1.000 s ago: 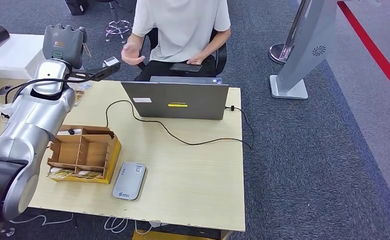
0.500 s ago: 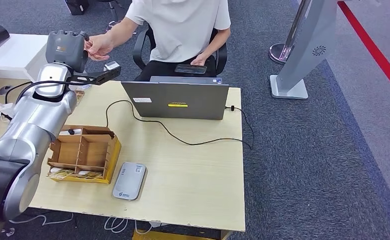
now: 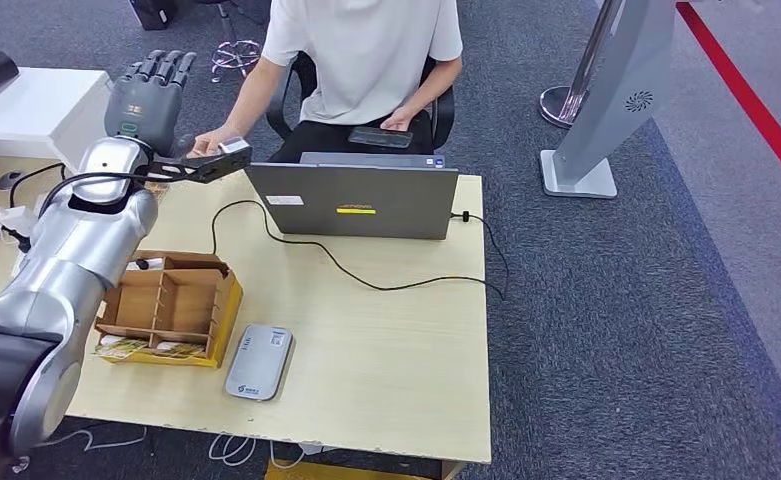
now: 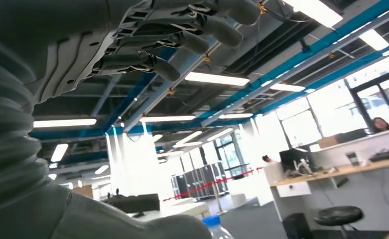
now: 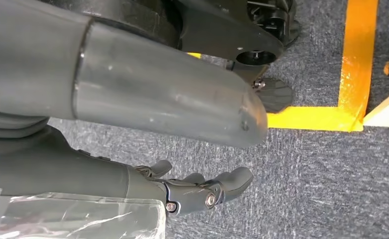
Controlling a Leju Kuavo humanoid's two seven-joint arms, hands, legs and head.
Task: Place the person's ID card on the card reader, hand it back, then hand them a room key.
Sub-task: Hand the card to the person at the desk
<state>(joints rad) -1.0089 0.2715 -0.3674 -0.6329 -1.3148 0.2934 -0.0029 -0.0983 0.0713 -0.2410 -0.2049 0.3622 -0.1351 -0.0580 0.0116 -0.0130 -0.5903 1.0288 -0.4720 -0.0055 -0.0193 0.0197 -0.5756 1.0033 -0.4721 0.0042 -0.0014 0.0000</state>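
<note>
Left hand (image 3: 149, 92) is raised above the far left corner of the surface (image 3: 386, 340), fingers (image 3: 166, 66) extended, apart and pointing up; nothing is held in them. Left wrist view confirms the fingers (image 4: 147, 59) spread against ceiling lights. Seated person's hand (image 3: 206, 146) sits just beside the left hand, at the surface edge; whether it holds a card cannot be determined. Right hand (image 5: 192, 191) hangs over grey carpet, fingers loosely curled, holding nothing. Card reader (image 3: 259, 361) lies flat near the front edge, just beside the cardboard organiser (image 3: 166, 306). An open laptop (image 3: 353, 201) stands at the far edge.
</note>
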